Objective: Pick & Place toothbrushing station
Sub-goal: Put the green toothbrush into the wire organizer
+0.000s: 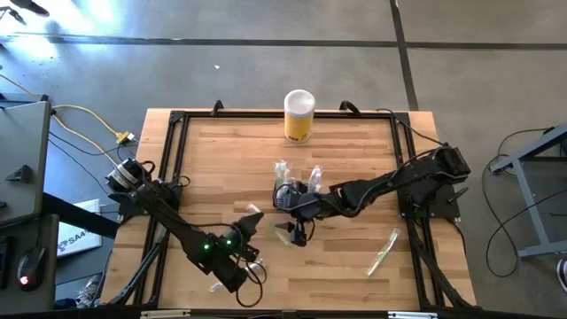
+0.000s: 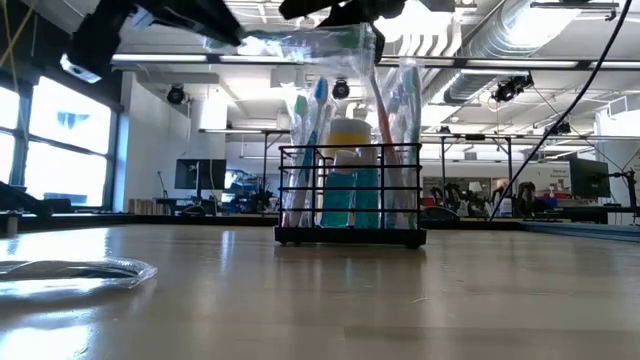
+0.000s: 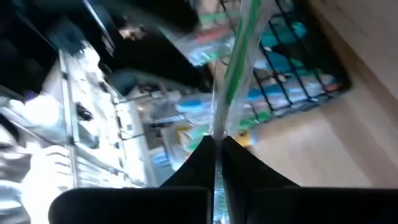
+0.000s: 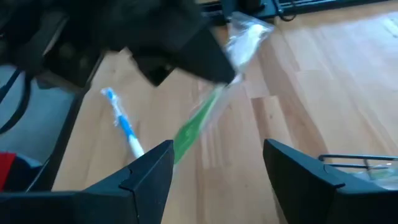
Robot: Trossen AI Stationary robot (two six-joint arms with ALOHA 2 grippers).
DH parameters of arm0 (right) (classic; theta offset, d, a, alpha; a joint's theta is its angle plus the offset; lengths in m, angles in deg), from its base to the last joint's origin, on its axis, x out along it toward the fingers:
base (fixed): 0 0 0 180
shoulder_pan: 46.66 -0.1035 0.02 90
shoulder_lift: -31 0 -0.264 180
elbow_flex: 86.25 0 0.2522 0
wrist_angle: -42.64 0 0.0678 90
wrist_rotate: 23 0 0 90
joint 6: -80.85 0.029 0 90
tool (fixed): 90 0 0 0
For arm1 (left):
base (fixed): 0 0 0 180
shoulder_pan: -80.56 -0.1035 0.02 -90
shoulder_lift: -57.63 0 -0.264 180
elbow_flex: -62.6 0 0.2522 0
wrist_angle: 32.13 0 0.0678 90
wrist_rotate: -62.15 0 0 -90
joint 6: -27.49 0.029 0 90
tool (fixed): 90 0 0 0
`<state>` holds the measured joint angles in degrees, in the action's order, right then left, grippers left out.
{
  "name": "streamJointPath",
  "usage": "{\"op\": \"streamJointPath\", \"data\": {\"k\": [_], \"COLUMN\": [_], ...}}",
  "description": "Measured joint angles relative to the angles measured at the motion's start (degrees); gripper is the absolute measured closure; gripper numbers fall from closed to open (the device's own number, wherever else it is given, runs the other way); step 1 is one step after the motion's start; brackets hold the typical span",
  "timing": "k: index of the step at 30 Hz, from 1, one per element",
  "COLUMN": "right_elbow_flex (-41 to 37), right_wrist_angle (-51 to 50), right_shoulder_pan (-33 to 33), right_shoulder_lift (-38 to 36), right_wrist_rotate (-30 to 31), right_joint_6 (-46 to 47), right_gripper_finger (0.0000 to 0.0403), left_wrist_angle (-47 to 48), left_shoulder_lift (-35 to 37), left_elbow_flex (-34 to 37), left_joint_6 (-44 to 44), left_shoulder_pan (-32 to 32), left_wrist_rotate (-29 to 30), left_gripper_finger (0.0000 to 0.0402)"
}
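The toothbrushing station (image 1: 291,191), a low black wire-mesh caddy (image 2: 350,200), stands on its base near the table's middle. It holds upright wrapped toothbrushes and a blue bottle. My left gripper (image 1: 249,225) is near-left of it, shut on a green toothbrush in clear wrap (image 4: 198,121). My right gripper (image 1: 292,234) hovers open just in front of the caddy. In the right wrist view its fingers (image 4: 152,171) stand on either side of that toothbrush without touching it. My left gripper pinches the clear-wrapped green toothbrush (image 3: 219,134) between its two fingers, part of the way along its length. The brush runs on past the fingertips, roughly in line with the fingers. It is lifted clear of the table and slants, with the wrap's loose end (image 4: 247,36) sticking out beyond the fingers.
A yellow cylinder with a white lid (image 1: 299,115) stands at the table's far edge. A wrapped green toothbrush (image 1: 383,252) lies near the right front. A blue toothbrush (image 4: 124,127) lies on the wood near the left arm. A black frame (image 1: 177,120) borders the table.
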<state>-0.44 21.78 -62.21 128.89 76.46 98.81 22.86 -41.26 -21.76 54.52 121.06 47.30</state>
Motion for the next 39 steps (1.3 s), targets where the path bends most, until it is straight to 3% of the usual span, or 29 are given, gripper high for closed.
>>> {"op": "streamJointPath", "data": {"k": [9,29,34,39], "right_elbow_flex": [0.0,0.0,0.0,0.0], "right_wrist_angle": [1.0,1.4,1.3,0.3], "right_shoulder_pan": [0.3,0.4,0.6,0.5], "right_shoulder_lift": [0.0,0.0,0.0,0.0], "right_wrist_rotate": [-0.2,-1.6,-1.9,-2.4], "right_joint_6": [-0.2,-1.6,-3.0,-4.1], "right_gripper_finger": [0.0163,0.0166,0.0213,0.0317], "left_wrist_angle": [-17.6,-22.0,-21.8,-21.8], "left_shoulder_lift": [-0.8,-0.8,-0.8,-0.8], "left_elbow_flex": [0.1,0.0,0.0,0.0], "left_joint_6": [24.5,25.2,25.5,25.7], "left_shoulder_pan": [-0.3,-2.6,-2.6,-2.6], "left_wrist_rotate": [7.1,7.9,7.6,5.4], "left_gripper_finger": [0.0399,0.0398,0.0398,0.0398]}}
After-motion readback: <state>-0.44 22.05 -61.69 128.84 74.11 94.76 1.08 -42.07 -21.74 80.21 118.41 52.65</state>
